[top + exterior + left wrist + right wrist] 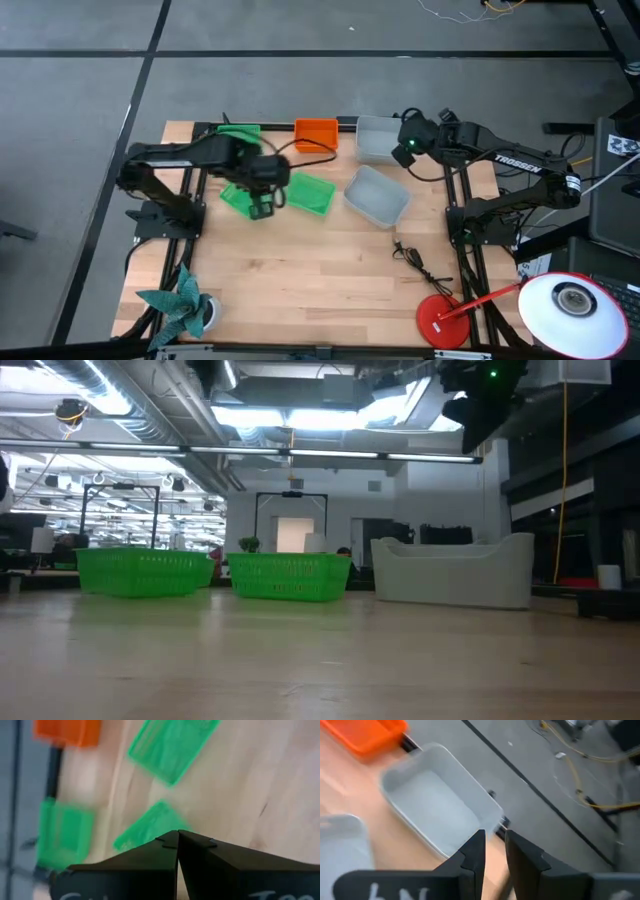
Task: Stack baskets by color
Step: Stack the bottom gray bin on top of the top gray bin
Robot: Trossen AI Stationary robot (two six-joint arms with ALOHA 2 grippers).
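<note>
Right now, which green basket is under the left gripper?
The green basket nearest the table's front, directly beneath the shut left gripper; the other two sit right and behind.

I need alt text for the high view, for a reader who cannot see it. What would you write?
Seen from above, a wooden table holds three green baskets, an orange basket and two pale grey baskets. The left hand, shut, hangs over the green baskets; the right hand is by the far grey basket. A red lamp base and a teal potted plant sit at the near edge.
</note>
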